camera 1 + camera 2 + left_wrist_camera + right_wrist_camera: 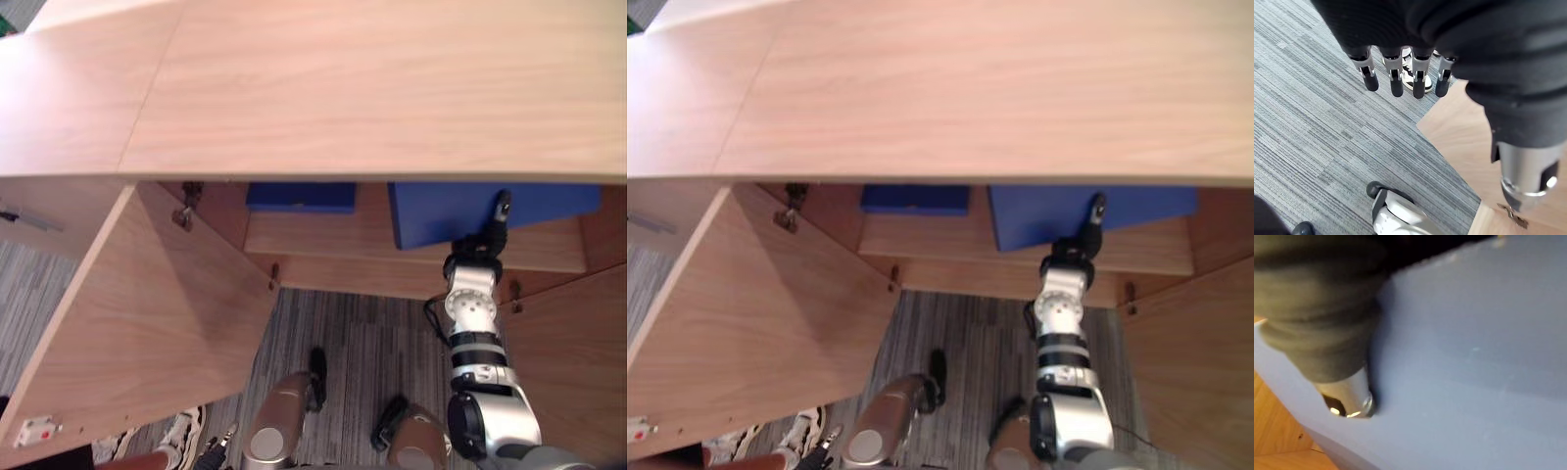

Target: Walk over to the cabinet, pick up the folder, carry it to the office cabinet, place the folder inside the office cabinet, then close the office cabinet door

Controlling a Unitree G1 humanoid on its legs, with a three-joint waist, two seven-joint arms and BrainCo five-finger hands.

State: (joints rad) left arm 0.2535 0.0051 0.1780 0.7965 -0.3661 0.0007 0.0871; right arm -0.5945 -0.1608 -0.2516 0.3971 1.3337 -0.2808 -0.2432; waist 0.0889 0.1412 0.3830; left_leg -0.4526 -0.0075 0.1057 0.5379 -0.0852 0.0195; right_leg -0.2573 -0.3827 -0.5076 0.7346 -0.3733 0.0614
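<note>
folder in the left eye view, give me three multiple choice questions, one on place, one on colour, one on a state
1. Where is the folder?
A. on a chair
B. on the shelf inside the office cabinet
C. in a drawer
2. What colour is the folder?
A. red
B. blue
C. green
3. The cabinet's left door is
A. open
B. shut
C. missing

1 B: it sits on the shelf, with the right hand on it.
2 B: it shows blue in both eye views.
3 A: it swings out over the carpet.
</note>
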